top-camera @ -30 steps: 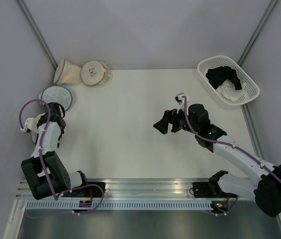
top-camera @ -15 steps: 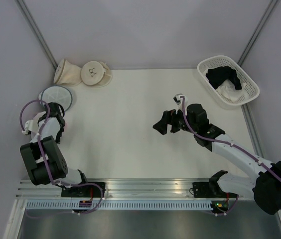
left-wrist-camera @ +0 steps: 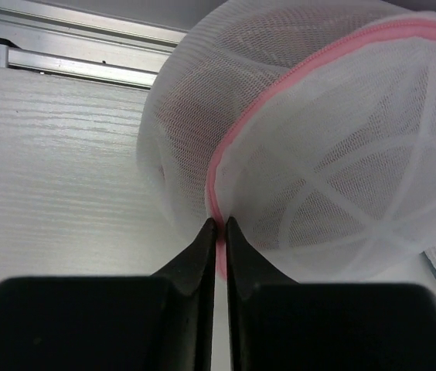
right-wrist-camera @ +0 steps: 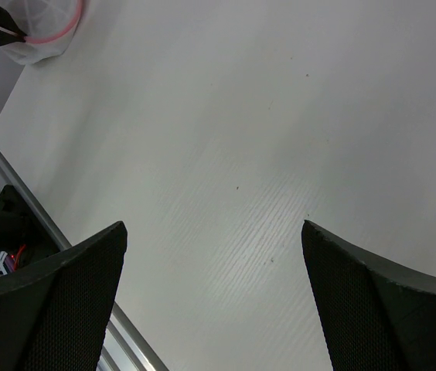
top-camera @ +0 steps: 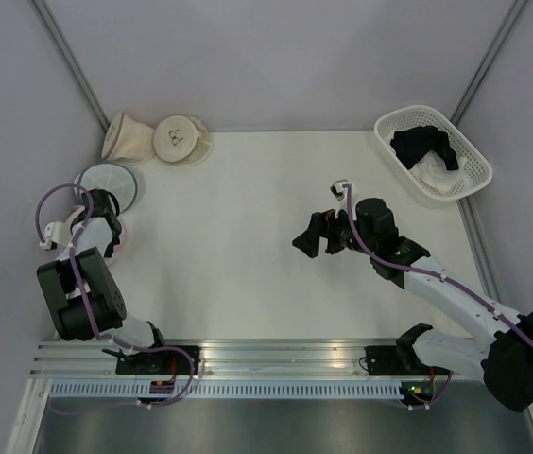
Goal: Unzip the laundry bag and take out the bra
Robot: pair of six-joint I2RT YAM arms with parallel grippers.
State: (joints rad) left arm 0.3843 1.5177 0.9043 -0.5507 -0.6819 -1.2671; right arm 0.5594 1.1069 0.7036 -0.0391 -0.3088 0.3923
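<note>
Far left, at the left edge of the worktop [top-camera: 248,208]: pinches the pink zipper rim of the laundry bag [left-wrist-camera: 342,154] with the left hand [left-wrist-camera: 218,222], fingers [left-wrist-camera: 195,263] set almost together on the rim. Lies with the white mesh dome on the worktop surface, just beside the left arm, rim tilted up toward the wrist camera; contents behind the mesh not distinguishable. Just behind the bag: round mesh pouch with grey-blue rim [top-camera: 106,180], lying flat. Farther back, in the left rear corner: two beige pouches [top-camera: 129,137], side by side against the wall. Centre-right: hangs the right hand [top-camera: 321,236] over bare worktop, spread wide, gripping nothing, well apart from the bag. Right rear corner: white basket [top-camera: 479,165], set at an angle to the worktop edge, containing a black garment [top-camera: 424,144] toward the rear and a white cloth [top-camera: 437,178] toward the front.
</note>
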